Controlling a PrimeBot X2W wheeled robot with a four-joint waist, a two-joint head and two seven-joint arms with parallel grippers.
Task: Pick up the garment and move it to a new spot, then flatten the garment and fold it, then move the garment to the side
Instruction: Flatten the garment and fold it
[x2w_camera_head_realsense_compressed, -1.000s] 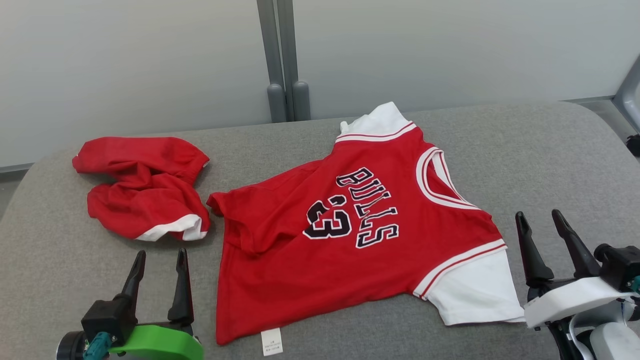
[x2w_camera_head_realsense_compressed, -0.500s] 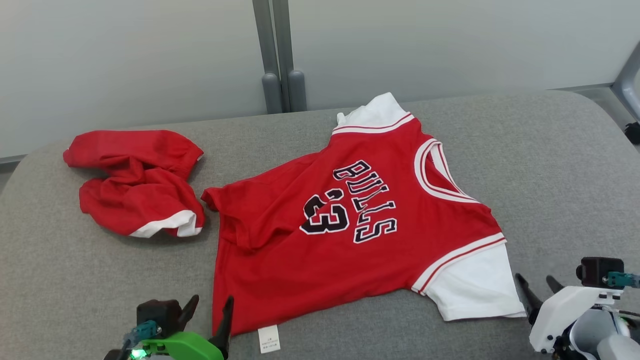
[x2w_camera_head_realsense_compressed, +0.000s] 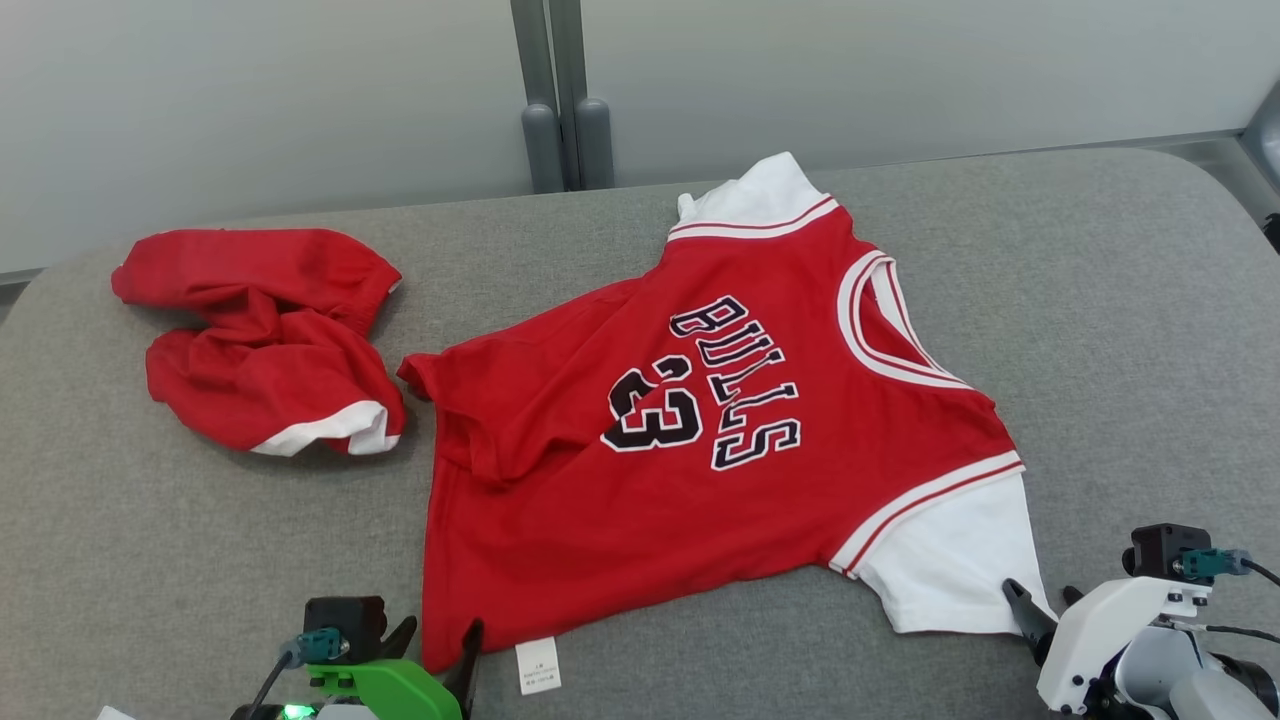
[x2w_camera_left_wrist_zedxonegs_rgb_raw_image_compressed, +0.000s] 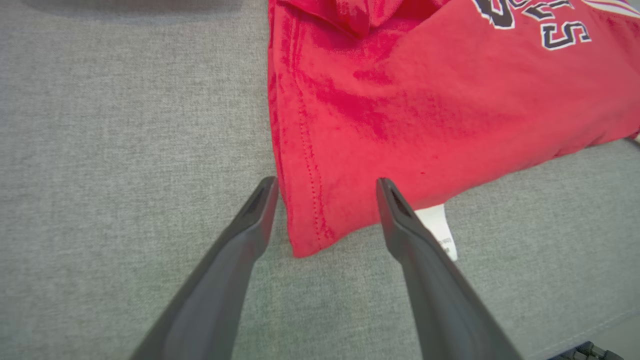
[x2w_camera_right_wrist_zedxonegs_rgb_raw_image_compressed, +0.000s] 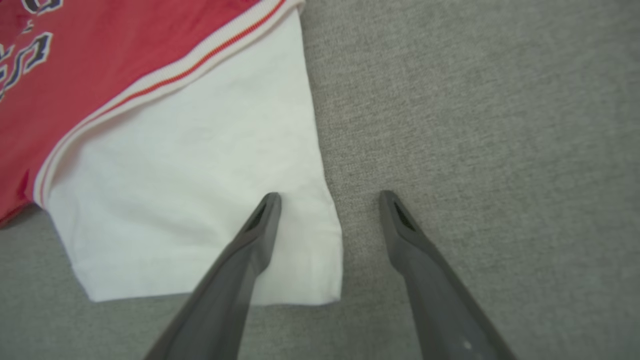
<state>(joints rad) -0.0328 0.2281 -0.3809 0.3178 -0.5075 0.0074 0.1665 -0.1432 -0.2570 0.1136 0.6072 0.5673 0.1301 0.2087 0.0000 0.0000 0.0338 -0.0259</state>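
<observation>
The garment (x2w_camera_head_realsense_compressed: 700, 470) is a red jersey tee with "BULLS 23" lettering and white sleeves, spread mostly flat on the grey cushion. My left gripper (x2w_camera_head_realsense_compressed: 440, 635) is open at the bottom left. In the left wrist view its fingertips (x2w_camera_left_wrist_zedxonegs_rgb_raw_image_compressed: 326, 187) straddle the garment's (x2w_camera_left_wrist_zedxonegs_rgb_raw_image_compressed: 400, 100) near hem corner, beside the white label (x2w_camera_left_wrist_zedxonegs_rgb_raw_image_compressed: 440, 230). My right gripper (x2w_camera_head_realsense_compressed: 1040, 592) is open at the lower right. In the right wrist view its fingertips (x2w_camera_right_wrist_zedxonegs_rgb_raw_image_compressed: 328, 197) straddle the outer edge of the white sleeve (x2w_camera_right_wrist_zedxonegs_rgb_raw_image_compressed: 190, 150). Neither gripper holds anything.
A crumpled pair of red shorts (x2w_camera_head_realsense_compressed: 265, 340) with a white hem lies at the left of the grey cushion (x2w_camera_head_realsense_compressed: 1100, 300). Behind the cushion stand pale wall panels with two grey posts (x2w_camera_head_realsense_compressed: 555, 130). The cushion's rounded edges fall away at the far left and right.
The head view has tilted, so the clothes sit slightly higher. My left gripper has moved right to the hem corner. My right gripper has dropped and moved left to the white sleeve.
</observation>
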